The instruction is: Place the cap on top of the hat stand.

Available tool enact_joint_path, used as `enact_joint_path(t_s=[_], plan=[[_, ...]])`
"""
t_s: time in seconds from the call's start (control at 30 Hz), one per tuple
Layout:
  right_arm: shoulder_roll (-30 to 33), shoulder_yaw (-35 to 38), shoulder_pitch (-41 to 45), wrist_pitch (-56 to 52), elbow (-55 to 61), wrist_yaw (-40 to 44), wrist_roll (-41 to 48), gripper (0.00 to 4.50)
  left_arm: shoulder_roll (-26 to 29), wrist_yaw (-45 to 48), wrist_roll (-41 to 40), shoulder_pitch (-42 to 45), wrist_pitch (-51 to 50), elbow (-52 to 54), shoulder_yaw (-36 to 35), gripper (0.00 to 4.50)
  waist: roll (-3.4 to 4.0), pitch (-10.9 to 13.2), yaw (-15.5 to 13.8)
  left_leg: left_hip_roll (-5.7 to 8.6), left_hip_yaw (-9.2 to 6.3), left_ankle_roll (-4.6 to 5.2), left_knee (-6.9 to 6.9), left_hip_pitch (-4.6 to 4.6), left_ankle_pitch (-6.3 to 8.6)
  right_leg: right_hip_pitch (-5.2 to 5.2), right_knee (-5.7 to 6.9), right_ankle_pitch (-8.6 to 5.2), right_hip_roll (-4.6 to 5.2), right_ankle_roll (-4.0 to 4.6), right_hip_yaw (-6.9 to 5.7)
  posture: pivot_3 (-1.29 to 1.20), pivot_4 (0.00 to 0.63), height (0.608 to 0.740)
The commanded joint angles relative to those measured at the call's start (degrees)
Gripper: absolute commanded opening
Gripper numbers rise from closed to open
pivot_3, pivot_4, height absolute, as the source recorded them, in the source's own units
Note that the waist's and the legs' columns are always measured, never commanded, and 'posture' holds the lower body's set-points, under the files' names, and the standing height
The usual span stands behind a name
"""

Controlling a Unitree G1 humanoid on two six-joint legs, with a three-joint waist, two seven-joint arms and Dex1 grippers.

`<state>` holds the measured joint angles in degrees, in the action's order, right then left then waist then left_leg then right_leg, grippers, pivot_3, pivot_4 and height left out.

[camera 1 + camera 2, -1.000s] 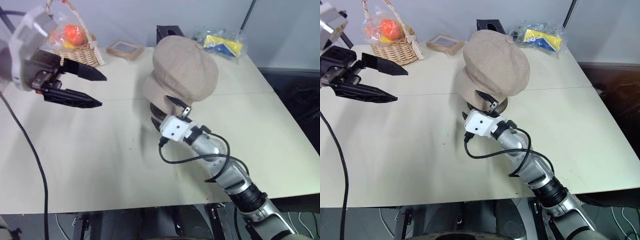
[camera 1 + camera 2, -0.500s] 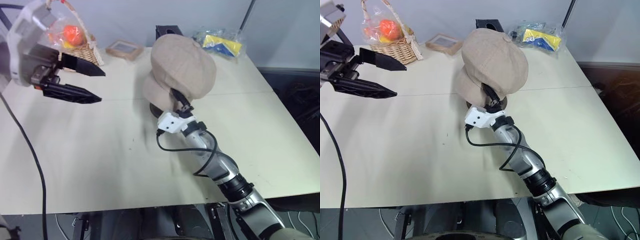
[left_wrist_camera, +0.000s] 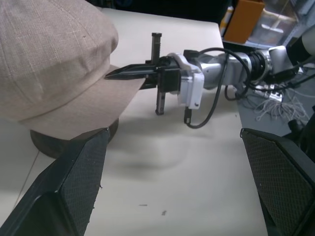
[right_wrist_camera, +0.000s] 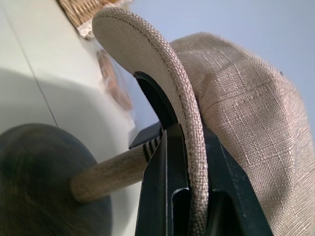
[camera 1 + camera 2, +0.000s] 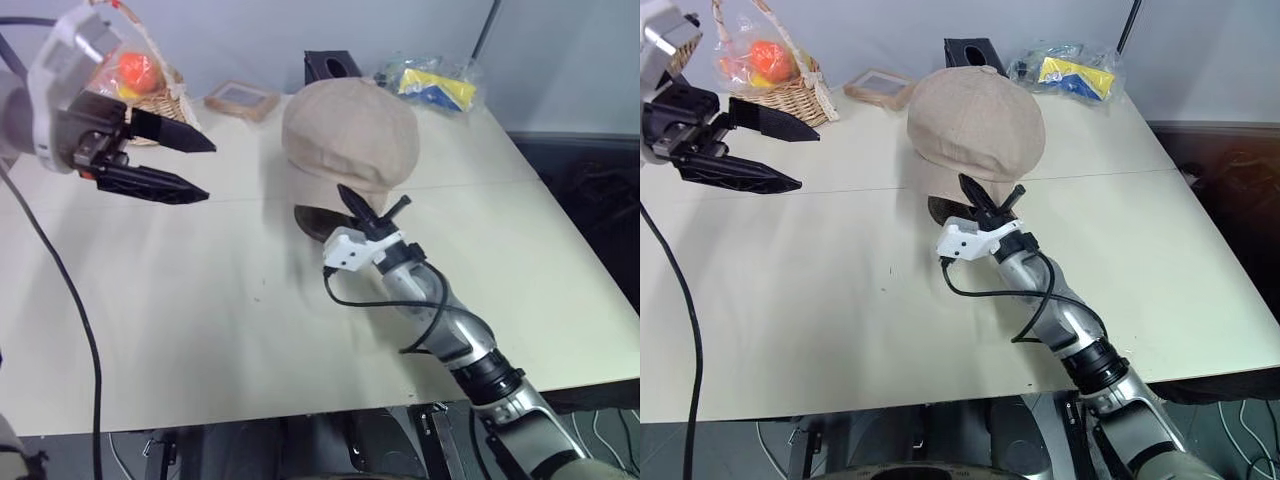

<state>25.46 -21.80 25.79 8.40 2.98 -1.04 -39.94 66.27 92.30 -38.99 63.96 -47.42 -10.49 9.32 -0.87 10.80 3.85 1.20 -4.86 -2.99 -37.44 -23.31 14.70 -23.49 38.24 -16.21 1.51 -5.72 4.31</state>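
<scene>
The beige cap (image 5: 350, 135) covers the top of the dark wooden hat stand, whose round base (image 5: 314, 221) and stem (image 4: 109, 171) show beneath it. My right gripper (image 5: 350, 201) reaches up from the near side and is shut on the cap's brim (image 4: 158, 67), with the fabric edge pinched between its black fingers (image 4: 158, 167). The stand's domed top is hidden by the cap. At the left my left gripper (image 5: 208, 172) hovers above the table, open and empty, well apart from the cap.
A wicker basket (image 5: 152, 96) with bagged fruit stands at the back left. Behind the cap are a small framed box (image 5: 242, 97), a black box (image 5: 330, 66) and a plastic bag of yellow and blue items (image 5: 430, 85). The table's right edge (image 5: 590, 290) drops off.
My right gripper has shut on the cap's brim and rolled. The cap has shifted a little left and settled lower and more level over the stand. The left gripper has stayed put.
</scene>
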Motion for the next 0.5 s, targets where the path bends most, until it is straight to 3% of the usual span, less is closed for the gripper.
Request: enact_joint_path(t_s=[0.03, 0.2, 0.3, 0.5], plan=[[5.1, 2.9, 3.3, 10.5, -2.2, 1.2, 3.6, 0.06, -0.1, 0.0, -0.8, 0.8, -1.8, -0.2, -4.5, 4.5, -0.02, 0.0, 0.1, 0.0, 0.01, 0.0, -0.01, 0.0, 0.0, 0.01, 0.0, 0.0, 0.0, 0.0, 0.0, 0.0, 0.15, 0.74], [10.8, 1.6, 8.8, 26.9, -11.7, 2.7, 5.8, 0.06, 0.1, -0.9, -1.2, -2.3, -3.1, 2.3, -7.8, 4.5, -0.01, 0.0, 0.5, -0.03, 0.04, 0.0, 0.08, 0.04, 0.0, -0.03, 0.01, 0.0, -0.05, 0.0, 0.04, 0.0, 0.15, 0.74], [11.1, 0.6, 10.9, 34.1, -17.4, 2.2, 5.5, 0.06, 0.4, -1.8, -1.8, -3.9, -4.2, 3.9, -10.0, 4.5, -0.03, 0.0, 0.4, -0.04, 0.05, 0.0, 0.08, 0.04, 0.0, -0.04, 0.01, 0.0, -0.05, 0.01, 0.05, 0.0, 0.15, 0.74], [9.9, 0.3, 12.0, 38.8, -23.5, 1.8, 3.6, 0.06, 1.1, -3.4, -2.5, -7.3, -5.4, 6.6, -13.5, 4.5, -0.03, 0.0, 0.3, -0.03, 0.05, -0.01, 0.07, 0.05, 0.0, -0.03, 0.02, 0.0, -0.03, 0.01, 0.07, 0.0, 0.15, 0.74]])
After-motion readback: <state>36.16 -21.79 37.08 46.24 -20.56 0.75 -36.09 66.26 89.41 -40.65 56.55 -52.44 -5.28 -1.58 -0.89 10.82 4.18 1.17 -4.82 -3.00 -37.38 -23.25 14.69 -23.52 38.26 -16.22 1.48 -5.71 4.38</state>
